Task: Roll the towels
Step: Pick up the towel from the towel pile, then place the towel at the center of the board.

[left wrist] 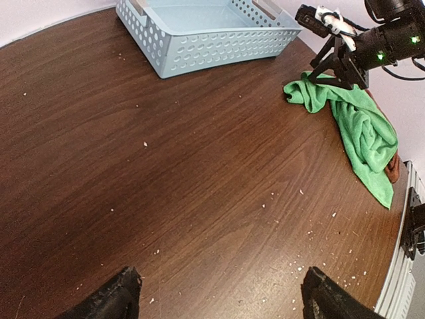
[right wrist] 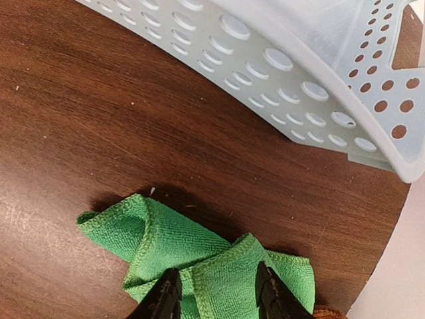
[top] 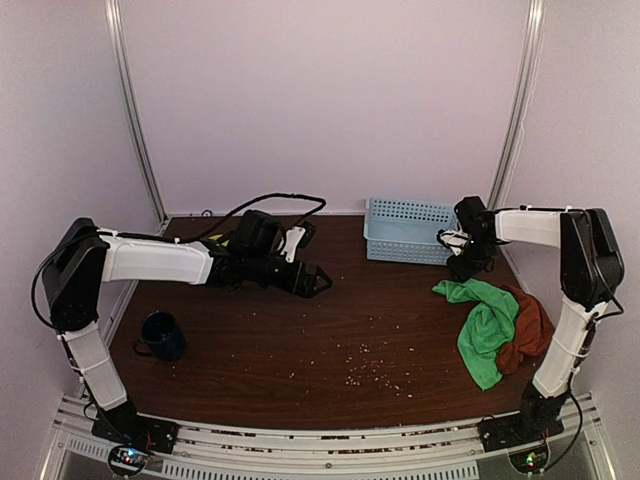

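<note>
The green towel lies crumpled at the right of the table, partly over the rust towel. My right gripper is down at the green towel's far corner, just in front of the basket. In the right wrist view its jaws stand partly open astride a fold of the green towel; a sliver of the rust towel shows at the bottom edge. My left gripper hovers open and empty over the table's middle. The left wrist view also shows the green towel.
A light-blue perforated basket stands empty at the back right, close to my right gripper. A dark blue mug sits at the left front. Pale crumbs are scattered over the brown table. Walls close in on three sides.
</note>
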Robot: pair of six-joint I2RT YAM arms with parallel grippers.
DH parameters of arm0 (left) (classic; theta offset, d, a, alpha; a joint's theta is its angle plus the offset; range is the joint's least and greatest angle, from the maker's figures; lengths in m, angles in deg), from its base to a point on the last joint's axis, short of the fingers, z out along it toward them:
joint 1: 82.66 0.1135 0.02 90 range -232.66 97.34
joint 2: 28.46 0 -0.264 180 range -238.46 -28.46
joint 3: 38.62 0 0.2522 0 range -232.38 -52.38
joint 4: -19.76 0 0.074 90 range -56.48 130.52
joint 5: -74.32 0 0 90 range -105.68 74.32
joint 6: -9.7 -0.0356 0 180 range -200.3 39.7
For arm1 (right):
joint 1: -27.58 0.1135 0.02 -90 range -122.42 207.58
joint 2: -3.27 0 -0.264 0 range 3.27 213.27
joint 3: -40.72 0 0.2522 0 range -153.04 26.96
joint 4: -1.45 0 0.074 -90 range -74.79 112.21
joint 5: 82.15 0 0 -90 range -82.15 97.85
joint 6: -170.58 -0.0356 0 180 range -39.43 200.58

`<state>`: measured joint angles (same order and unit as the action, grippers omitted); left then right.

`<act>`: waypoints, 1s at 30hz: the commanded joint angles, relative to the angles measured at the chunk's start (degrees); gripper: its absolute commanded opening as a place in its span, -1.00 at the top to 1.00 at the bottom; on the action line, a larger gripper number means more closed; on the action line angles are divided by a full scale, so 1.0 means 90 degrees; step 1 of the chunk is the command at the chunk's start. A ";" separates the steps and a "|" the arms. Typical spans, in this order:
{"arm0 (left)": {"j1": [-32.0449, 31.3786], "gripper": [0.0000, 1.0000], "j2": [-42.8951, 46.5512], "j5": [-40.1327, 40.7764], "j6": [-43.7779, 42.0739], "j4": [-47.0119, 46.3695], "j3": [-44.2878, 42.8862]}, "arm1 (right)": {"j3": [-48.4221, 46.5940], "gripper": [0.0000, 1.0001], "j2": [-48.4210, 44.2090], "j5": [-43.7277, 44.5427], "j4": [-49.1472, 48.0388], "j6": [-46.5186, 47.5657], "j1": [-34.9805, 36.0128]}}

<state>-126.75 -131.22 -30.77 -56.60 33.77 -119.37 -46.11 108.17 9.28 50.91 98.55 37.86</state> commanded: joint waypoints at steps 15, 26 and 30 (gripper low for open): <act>-0.0032 -0.72 0.0318 0.0452 -0.0172 0.0000 0.0009 | -0.0702 1.00 -0.0696 -0.0249 0.0389 -0.0278 0.0160; 0.0018 -0.73 0.0904 0.1678 -0.0694 0.0885 -0.0263 | -0.2650 1.00 -0.1915 -0.4035 0.1768 0.0808 0.2011; 0.0170 -0.73 0.1300 0.1965 -0.0673 0.0988 -0.0219 | -0.4048 1.00 -0.1632 -0.4926 0.1905 0.0855 0.2713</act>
<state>-126.56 -123.72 -17.72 -61.23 41.66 -119.69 -74.03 91.71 -22.48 64.01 104.28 58.51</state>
